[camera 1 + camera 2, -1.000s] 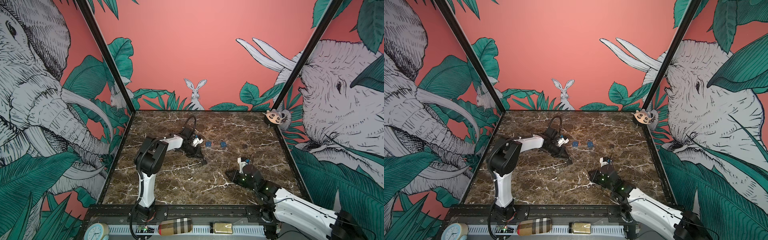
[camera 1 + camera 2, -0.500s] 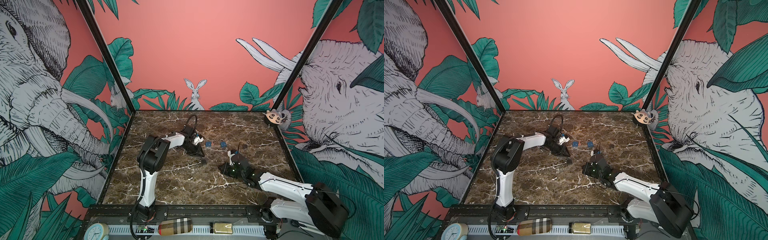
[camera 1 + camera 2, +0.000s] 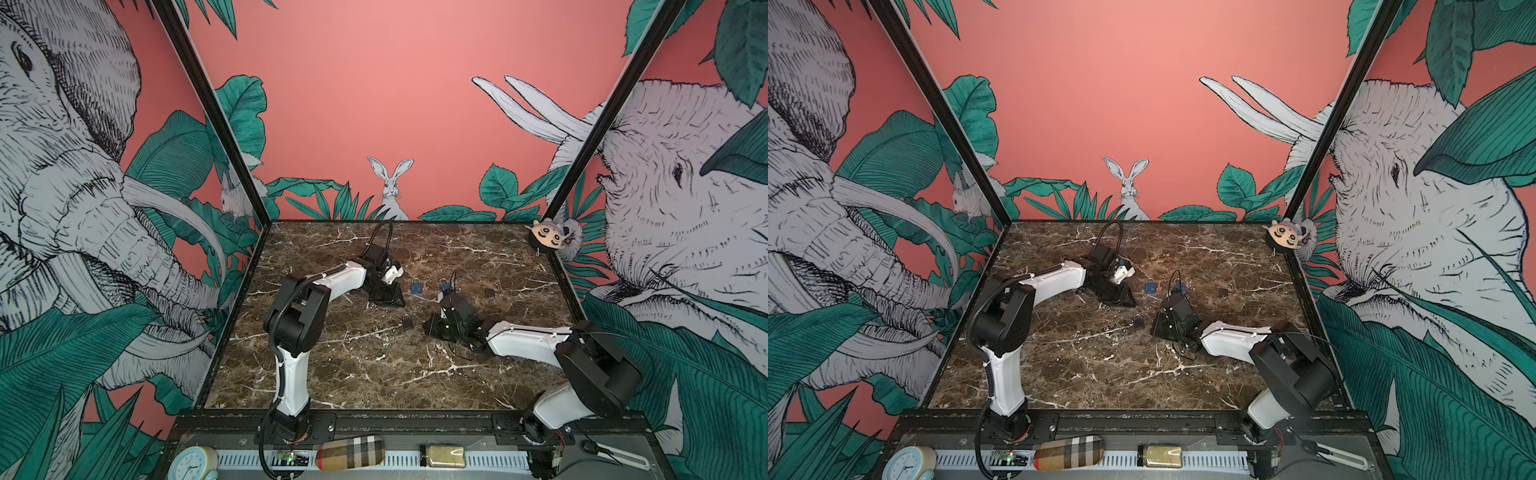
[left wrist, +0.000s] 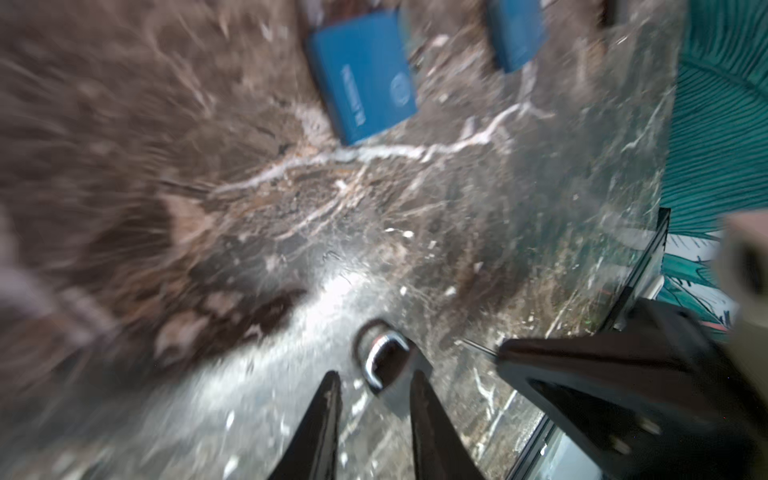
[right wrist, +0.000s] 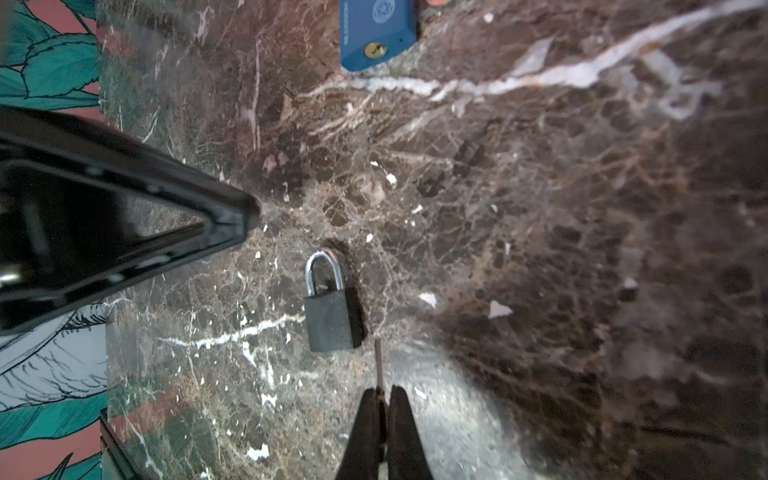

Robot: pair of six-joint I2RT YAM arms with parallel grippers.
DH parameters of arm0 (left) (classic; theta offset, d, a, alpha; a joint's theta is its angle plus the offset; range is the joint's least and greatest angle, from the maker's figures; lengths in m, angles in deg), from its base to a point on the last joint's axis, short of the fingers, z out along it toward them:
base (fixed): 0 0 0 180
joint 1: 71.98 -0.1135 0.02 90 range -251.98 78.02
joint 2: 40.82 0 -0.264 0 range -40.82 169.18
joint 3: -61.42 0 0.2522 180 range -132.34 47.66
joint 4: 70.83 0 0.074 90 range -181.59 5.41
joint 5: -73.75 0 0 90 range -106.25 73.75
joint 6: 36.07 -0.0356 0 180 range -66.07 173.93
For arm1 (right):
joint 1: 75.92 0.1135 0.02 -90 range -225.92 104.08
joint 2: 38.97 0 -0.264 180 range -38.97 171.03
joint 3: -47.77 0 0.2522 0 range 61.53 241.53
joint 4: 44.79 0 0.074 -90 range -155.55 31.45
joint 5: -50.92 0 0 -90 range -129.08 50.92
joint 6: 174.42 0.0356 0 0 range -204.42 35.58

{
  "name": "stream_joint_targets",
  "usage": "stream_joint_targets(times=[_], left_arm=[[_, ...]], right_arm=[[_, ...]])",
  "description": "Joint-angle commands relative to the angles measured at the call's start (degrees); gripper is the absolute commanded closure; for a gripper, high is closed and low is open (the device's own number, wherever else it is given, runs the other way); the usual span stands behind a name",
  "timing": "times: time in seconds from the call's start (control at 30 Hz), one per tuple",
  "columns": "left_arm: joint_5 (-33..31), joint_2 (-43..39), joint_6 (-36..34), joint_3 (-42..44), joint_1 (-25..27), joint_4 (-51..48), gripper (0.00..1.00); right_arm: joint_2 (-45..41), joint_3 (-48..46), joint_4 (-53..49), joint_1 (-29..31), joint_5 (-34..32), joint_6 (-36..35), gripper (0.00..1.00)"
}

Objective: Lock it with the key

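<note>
Top views: the black padlock (image 3: 407, 322) lies on the bench (image 3: 374, 374) between both hands. Left wrist, blurry: left hand (image 4: 374, 378) slightly parted, seemingly empty, shackle (image 4: 376, 353) just beyond. Right wrist: right hand (image 5: 384, 390) clamps the key (image 5: 379, 361), nearest. The long axis lines up, with the keyhole end facing it.

Two blue padlocks (image 3: 417, 288) (image 3: 444, 286), two dark padlocks (image 3: 407, 322) (image 3: 490, 292) and two robot arms (image 3: 338, 282) (image 3: 523, 343).
</note>
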Motion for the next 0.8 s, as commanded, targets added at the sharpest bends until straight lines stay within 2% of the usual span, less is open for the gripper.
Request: stream_joint_targets(times=[0.0,0.17,0.4,0.6,0.77], left_arm=[[-2.14,-9.02,1.52,1.07,0.12,-1.52,0.69],[-5.03,-18.66,3.65,3.73,-0.06,-1.30,0.69],[-12.49,-32.42,7.15,8.66,-0.68,-0.62,0.67],[-16.12,-39.21,8.60,11.73,-0.91,-0.27,0.65],[-17.87,-43.01,9.79,14.50,-1.01,1.70,0.64]], right_arm=[[1.96,3.01,0.65,-0.16,-1.55,-2.06,1.00],[5.11,5.67,-1.59,-0.16,-3.85,-2.72,1.00],[8.30,6.59,-0.95,-0.12,-5.14,-2.04,0.98],[9.82,6.49,-0.05,-0.17,-6.14,-1.52,0.93],[10.96,6.77,-0.05,-0.19,-6.30,-1.07,0.83]])
